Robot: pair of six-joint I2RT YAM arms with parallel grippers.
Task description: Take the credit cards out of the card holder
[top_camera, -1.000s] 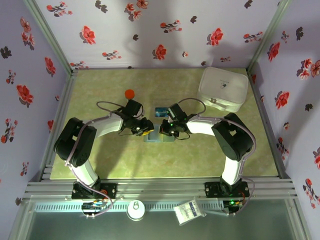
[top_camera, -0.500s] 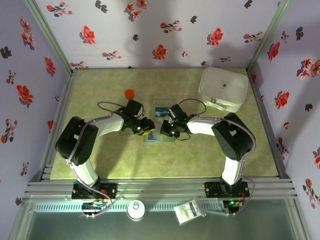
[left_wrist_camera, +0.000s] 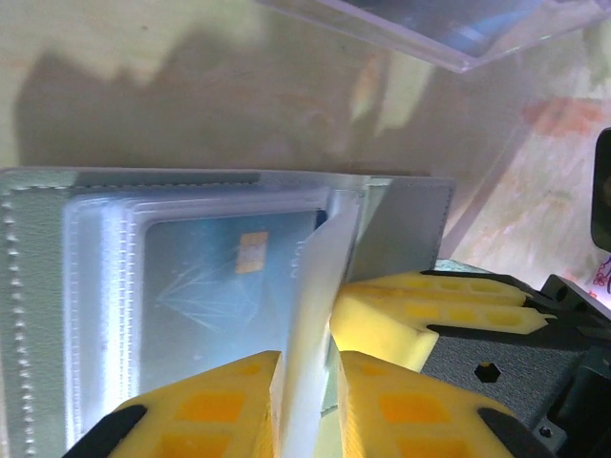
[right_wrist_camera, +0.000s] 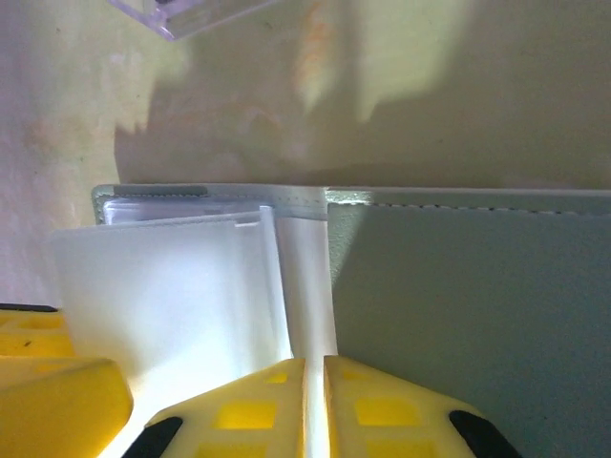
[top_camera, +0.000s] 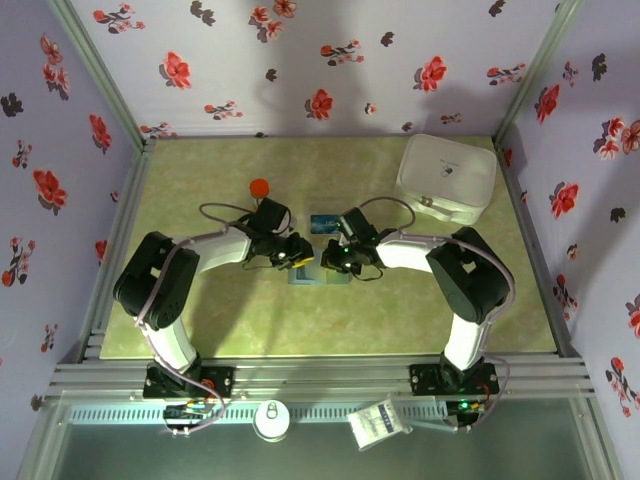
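The grey-blue card holder (top_camera: 320, 272) lies open on the mat between both grippers. In the left wrist view its clear sleeves fan out, and a light blue credit card (left_wrist_camera: 215, 286) sits inside one sleeve. My left gripper (left_wrist_camera: 305, 382) is closing on a clear sleeve leaf standing upright between its yellow fingers. My right gripper (right_wrist_camera: 315, 386) is slightly open, beside the bare grey panel (right_wrist_camera: 468, 305). From above, the left gripper (top_camera: 298, 260) and the right gripper (top_camera: 328, 262) almost touch over the holder. The red card is hidden.
A clear plastic box (top_camera: 322, 223) holding something dark blue lies just behind the holder. An orange-capped bottle (top_camera: 259, 187) stands behind the left arm. A large white lidded container (top_camera: 446, 178) fills the back right corner.
The left gripper has edged slightly right, closer over the holder. The right gripper has hardly moved.
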